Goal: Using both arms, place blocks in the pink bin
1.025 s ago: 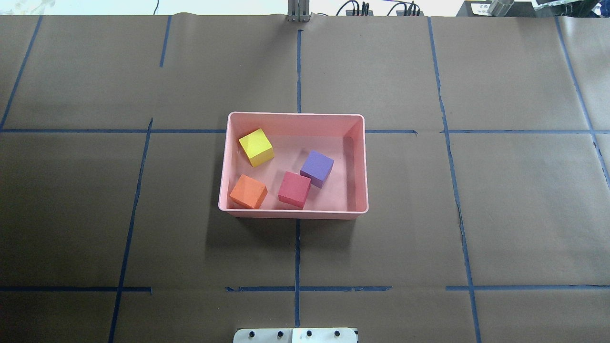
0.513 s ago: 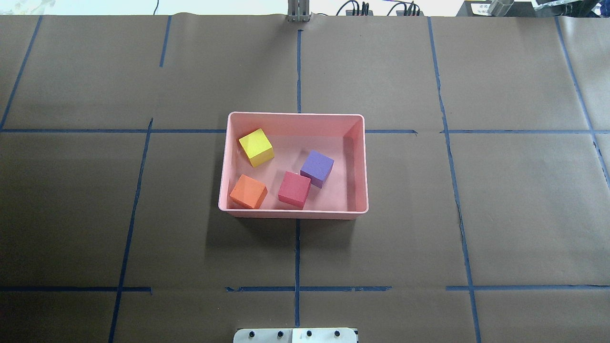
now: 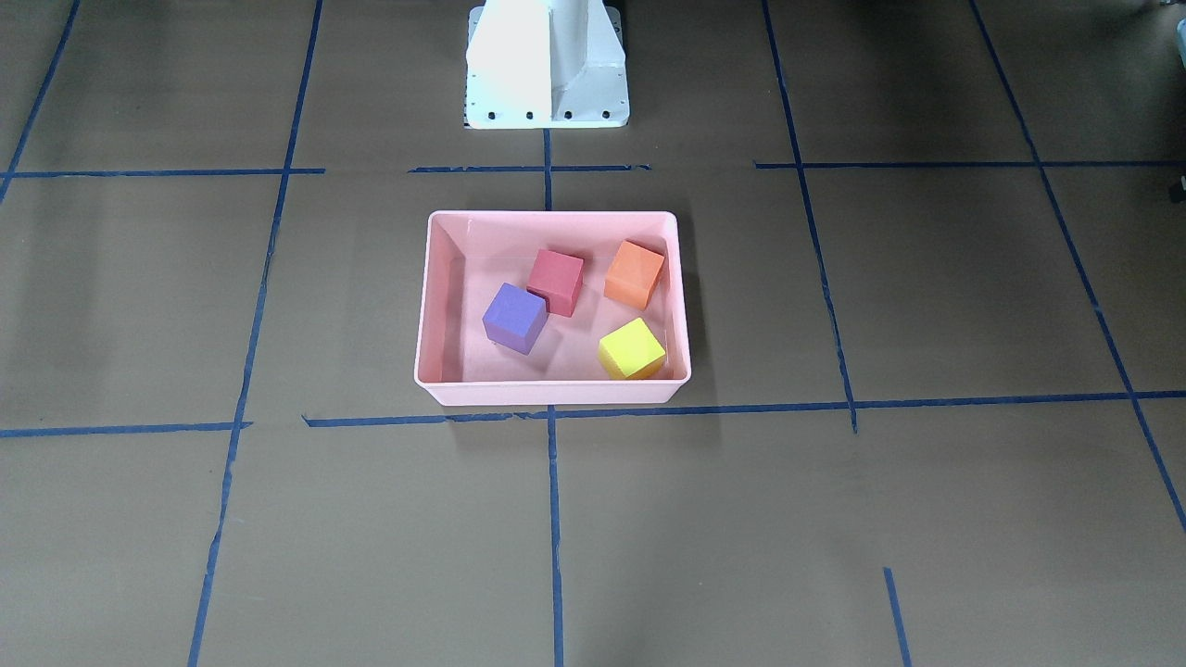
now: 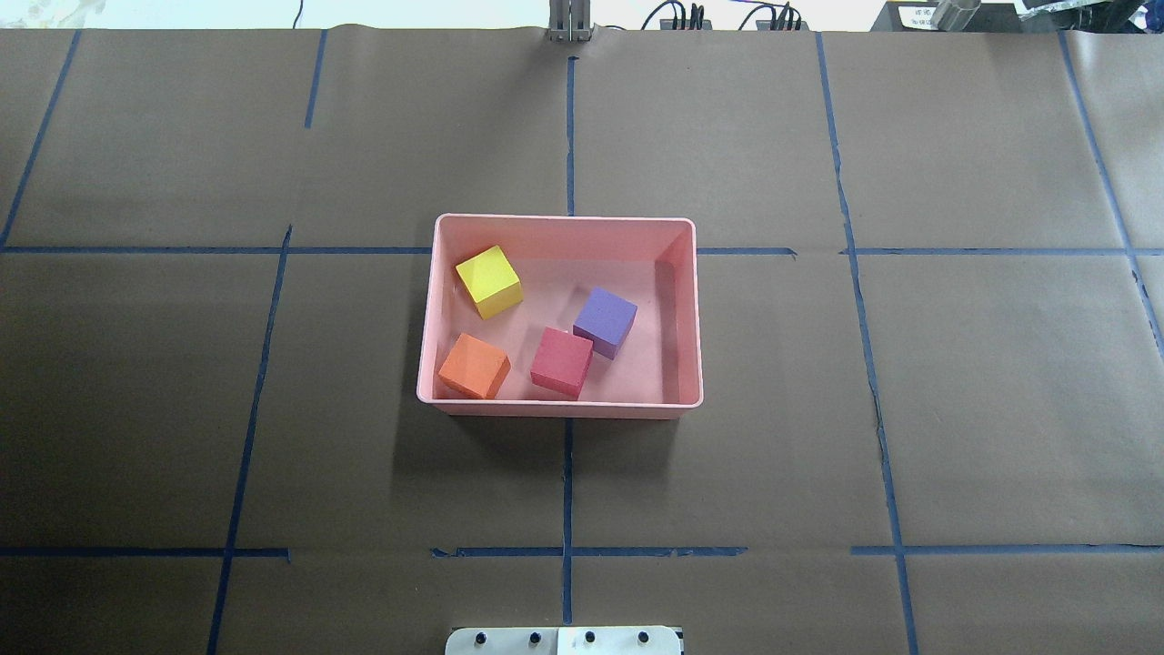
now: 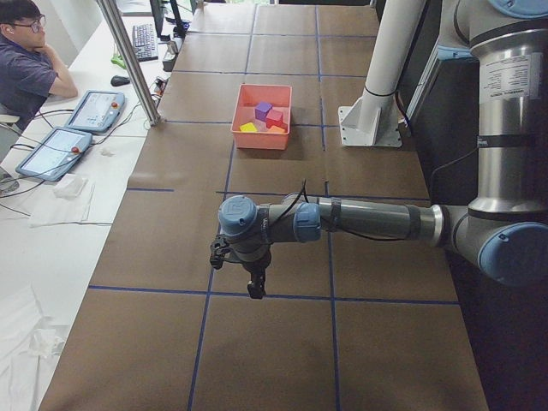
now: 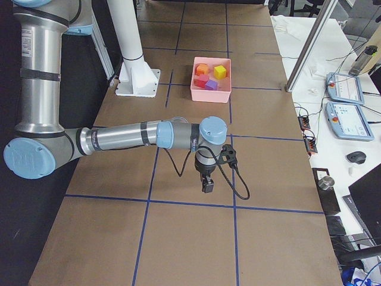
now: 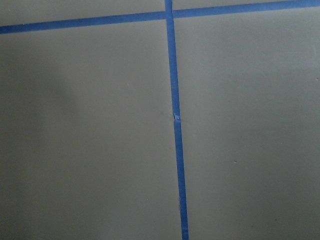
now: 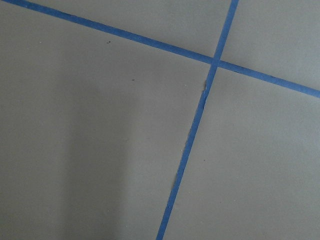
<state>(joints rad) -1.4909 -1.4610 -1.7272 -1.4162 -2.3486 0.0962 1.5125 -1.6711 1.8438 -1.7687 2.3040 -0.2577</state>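
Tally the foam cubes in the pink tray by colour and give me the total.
Red-pink matte foam cube: 1
Purple matte foam cube: 1
Yellow-green matte foam cube: 1
Orange matte foam cube: 1
Total: 4, all inside the shallow pale pink plastic bin.

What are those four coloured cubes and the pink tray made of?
The orange block, yellow block, red-pink block and purple block look like matte foam: dull, shineless faces. The pink bin looks like thin plastic: smooth sloped walls, thin rim, faint sheen.
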